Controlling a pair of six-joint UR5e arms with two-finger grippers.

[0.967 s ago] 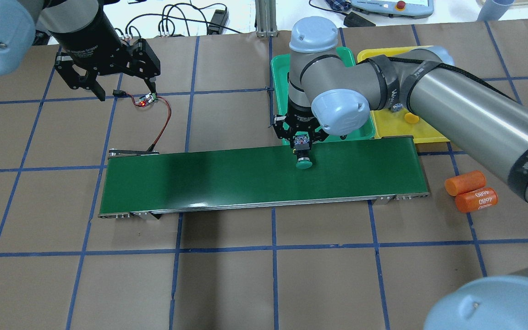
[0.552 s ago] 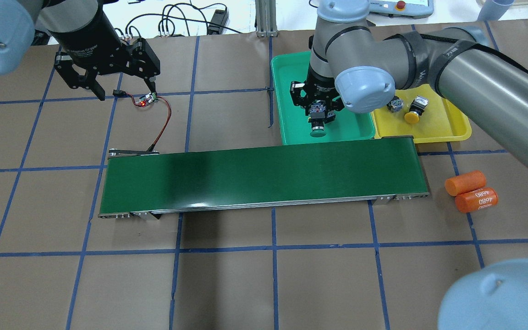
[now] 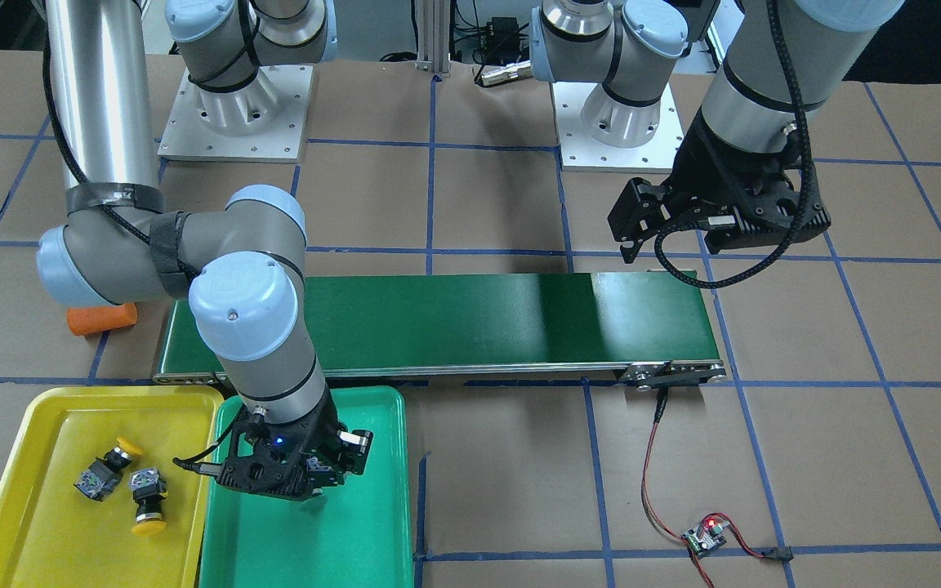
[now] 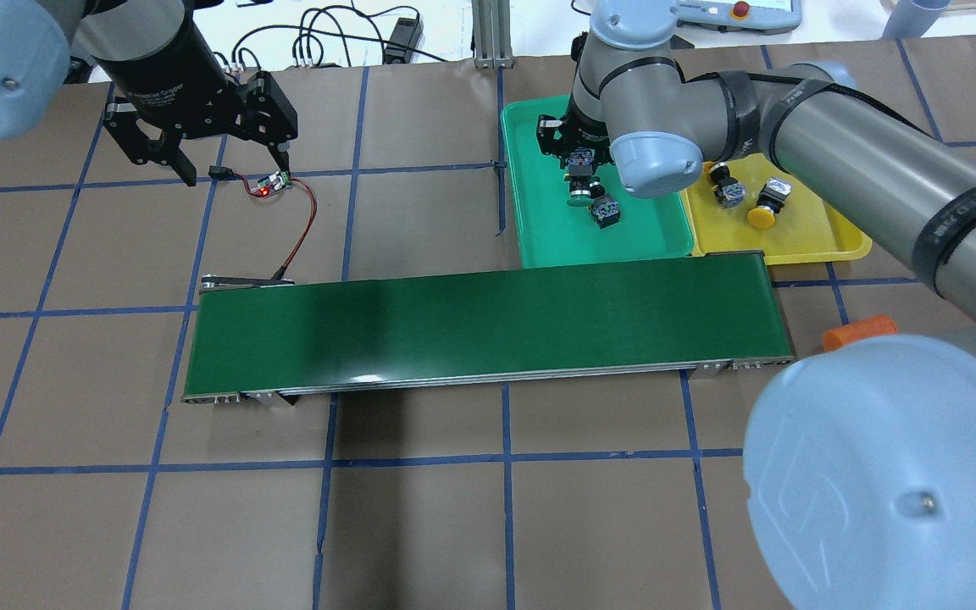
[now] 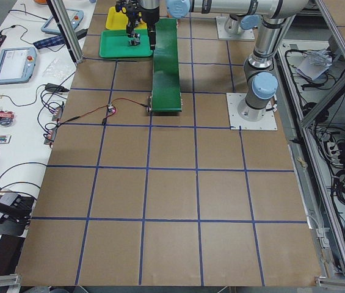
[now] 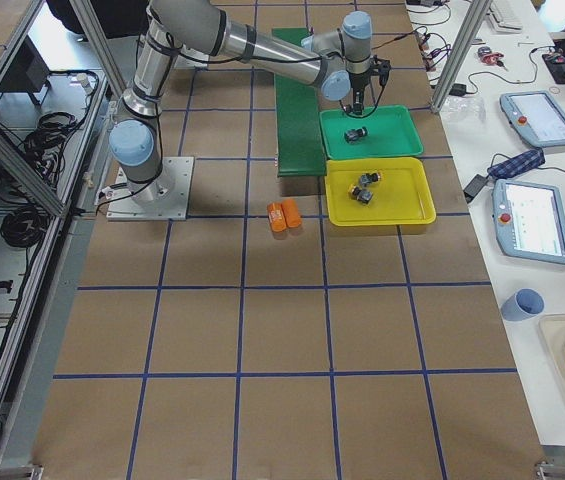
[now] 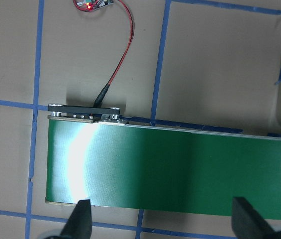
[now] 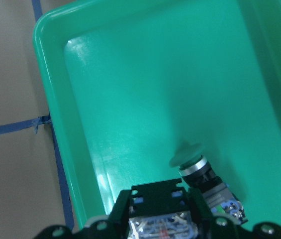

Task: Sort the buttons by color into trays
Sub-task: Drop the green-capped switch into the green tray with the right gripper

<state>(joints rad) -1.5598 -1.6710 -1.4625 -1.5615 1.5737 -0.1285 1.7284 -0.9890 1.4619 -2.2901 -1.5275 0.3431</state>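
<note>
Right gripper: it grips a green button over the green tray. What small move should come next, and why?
Probably lower slightly and open: the right gripper holds a green button over the green tray, beside a second green button lying there.

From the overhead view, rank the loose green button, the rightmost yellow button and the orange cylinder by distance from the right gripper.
From the right gripper, shut on the held green button:
1. loose green button, beside it in the green tray.
2. rightmost yellow button, right, in the yellow tray.
3. orange cylinder, on the table, far right.
</note>
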